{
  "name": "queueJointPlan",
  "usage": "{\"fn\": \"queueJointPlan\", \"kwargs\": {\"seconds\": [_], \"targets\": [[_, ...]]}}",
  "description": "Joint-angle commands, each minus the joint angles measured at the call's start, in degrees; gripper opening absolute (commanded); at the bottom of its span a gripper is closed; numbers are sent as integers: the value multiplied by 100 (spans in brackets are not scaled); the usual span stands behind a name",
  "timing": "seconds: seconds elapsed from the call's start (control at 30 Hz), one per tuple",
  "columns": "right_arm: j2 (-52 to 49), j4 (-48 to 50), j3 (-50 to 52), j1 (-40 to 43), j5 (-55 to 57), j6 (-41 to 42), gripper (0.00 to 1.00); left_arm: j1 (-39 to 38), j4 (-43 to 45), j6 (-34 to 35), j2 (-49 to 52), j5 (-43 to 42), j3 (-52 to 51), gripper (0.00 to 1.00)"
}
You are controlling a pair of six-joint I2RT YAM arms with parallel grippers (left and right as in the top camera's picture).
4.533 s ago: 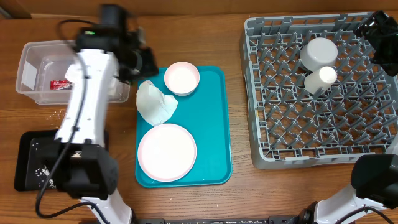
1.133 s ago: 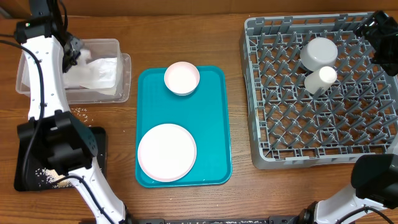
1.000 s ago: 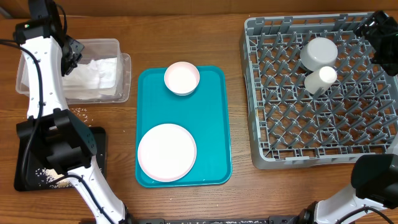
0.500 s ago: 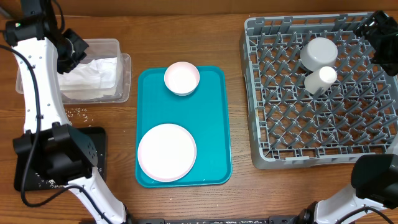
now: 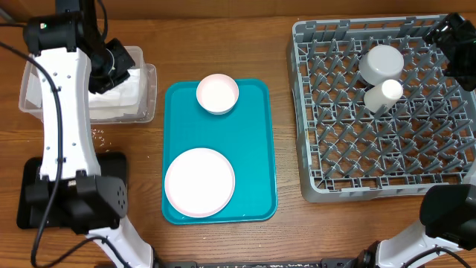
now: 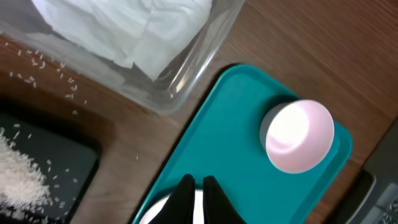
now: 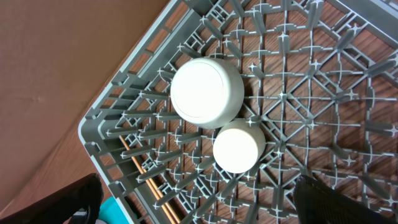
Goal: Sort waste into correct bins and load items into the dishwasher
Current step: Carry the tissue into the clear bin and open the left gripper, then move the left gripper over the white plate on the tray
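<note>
- Crumpled white paper napkin (image 5: 123, 97): lies in the clear rectangular plastic tub (image 5: 152, 93), as it did a second ago.
- Left gripper (image 6: 197, 185): fingers pressed together and empty. It has shifted from the tub's left end to its right part, near the flat teal serving tray (image 5: 256, 141).
- Right gripper (image 7: 198, 185): spread wide, unmoved above the grey plastic dish rack (image 5: 301, 112).

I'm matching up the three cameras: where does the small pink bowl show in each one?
Overhead: the small pink bowl is upper middle, at the far end of the teal tray.
Left wrist: the small pink bowl is right of centre, on the teal tray.
Right wrist: not in it.
Shared landmark: the teal tray under the bowl, in the overhead and left wrist views.
</note>
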State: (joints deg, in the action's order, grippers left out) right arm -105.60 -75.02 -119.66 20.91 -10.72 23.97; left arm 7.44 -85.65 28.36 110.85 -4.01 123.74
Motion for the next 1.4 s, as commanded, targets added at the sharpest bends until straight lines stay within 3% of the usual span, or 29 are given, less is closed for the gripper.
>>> {"fn": "queueJointPlan", "kwargs": {"seconds": [0.0,0.37,0.63,0.8,0.87,0.93,1.13,1.3,1.37], "targets": [[15,33,-42,-26,-31,9,100,-142,-238,-166,-498,232,22,10],[15,33,-42,-26,-31,9,100,-584,-1117,-315,-1257,546,-50,5],[13,33,-42,-26,-31,9,100,-940,-1025,-459,-2643,610,-1532,13],[13,33,-42,-26,-31,9,100,-994,-173,-459,-3296,551,-3012,18],[15,33,-42,-26,-31,9,100,-1027,354,-463,-3434,433,-3615,26],[13,33,-42,-26,-31,9,100,-1071,931,-494,-3464,229,-4175,34],[15,33,-42,-26,-31,9,100,-1458,2653,-1021,-3279,-503,-5643,43],[13,33,-42,-26,-31,9,100,-2146,3294,-1008,-3005,-293,-6085,50],[15,33,-42,-26,-31,9,100,-2476,3418,-944,-2830,101,-6094,57]]}}
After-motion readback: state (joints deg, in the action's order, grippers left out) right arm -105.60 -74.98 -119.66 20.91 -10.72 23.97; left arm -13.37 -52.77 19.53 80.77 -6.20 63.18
